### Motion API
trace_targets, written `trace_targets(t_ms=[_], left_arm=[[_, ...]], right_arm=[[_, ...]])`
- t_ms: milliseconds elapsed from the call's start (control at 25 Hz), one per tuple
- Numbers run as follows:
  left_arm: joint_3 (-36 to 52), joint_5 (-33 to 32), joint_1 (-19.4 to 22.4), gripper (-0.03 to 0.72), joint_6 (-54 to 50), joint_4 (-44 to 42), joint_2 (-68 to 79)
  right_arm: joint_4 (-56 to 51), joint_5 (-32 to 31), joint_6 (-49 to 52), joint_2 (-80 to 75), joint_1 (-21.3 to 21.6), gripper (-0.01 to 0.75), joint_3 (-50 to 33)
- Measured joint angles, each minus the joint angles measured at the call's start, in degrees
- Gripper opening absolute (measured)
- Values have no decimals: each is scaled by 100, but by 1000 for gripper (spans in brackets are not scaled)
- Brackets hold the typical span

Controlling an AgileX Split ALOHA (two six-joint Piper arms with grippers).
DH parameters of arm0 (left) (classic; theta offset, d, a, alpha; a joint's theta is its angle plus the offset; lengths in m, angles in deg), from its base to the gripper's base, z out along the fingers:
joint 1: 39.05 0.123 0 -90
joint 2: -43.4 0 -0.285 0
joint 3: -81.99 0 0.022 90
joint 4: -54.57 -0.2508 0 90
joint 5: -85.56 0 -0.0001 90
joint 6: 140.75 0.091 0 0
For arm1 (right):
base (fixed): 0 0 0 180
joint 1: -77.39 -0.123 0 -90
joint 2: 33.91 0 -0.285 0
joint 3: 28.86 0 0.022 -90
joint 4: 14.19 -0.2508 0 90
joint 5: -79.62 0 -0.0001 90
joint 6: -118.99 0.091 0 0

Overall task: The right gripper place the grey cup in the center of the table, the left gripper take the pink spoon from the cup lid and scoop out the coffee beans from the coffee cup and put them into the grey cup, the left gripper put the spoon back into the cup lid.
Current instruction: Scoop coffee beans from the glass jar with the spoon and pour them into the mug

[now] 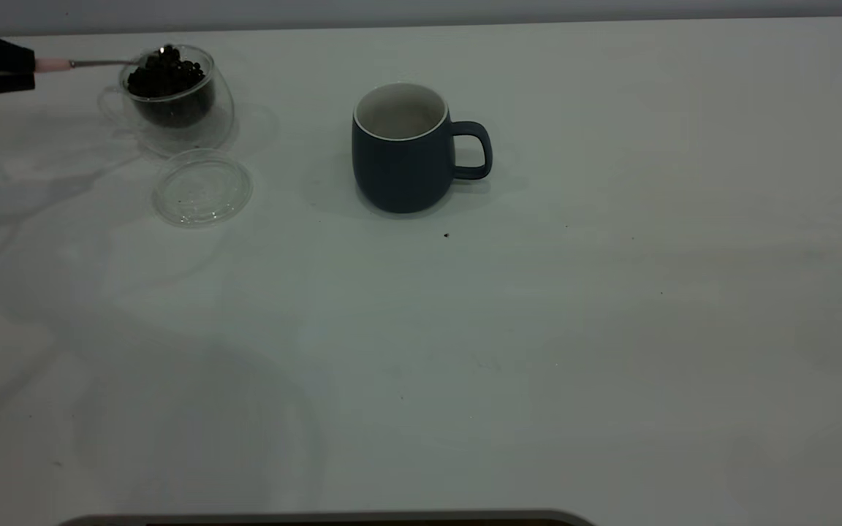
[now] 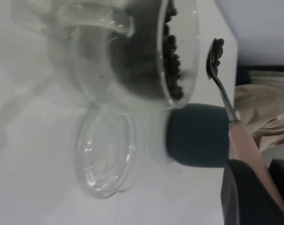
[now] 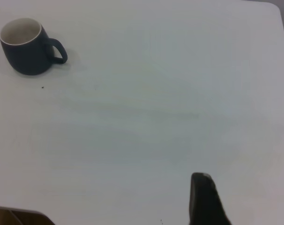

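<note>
White table (image 1: 611, 329), left end effector (image 2: 254, 197) pinching pink spoon (image 2: 240, 140), beans in bowl visible only from wrist.

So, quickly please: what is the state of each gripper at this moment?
Left gripper: closed on the pink spoon, its bowl loaded with beans above the coffee cup.
Right gripper: holds nothing; open.

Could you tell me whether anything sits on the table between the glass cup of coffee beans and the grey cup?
Nothing: in the exterior view, bare table separates the coffee cup from the grey cup. The cup lid lies nearer the camera.
</note>
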Motion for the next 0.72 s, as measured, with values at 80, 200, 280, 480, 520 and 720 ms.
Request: trace_targets(t_ms=[80,200,280,480,520,720], left_arm=[[0,-54,0,134,5,53,0],[0,-80,0,134,5,58,0],[0,-80,0,134,5,58,0],[0,-81,0,134,17,66,0],[0,-87,0,134,17,73,0],[0,-93,-6,134,-31,92,0]], right_arm=[[0,0,0,0,0,456,0],[0,0,0,0,0,456,0],[0,0,0,0,0,456,0],[0,0,0,0,0,456,0],[0,0,0,0,0,456,0],[0,0,0,0,0,456,0]])
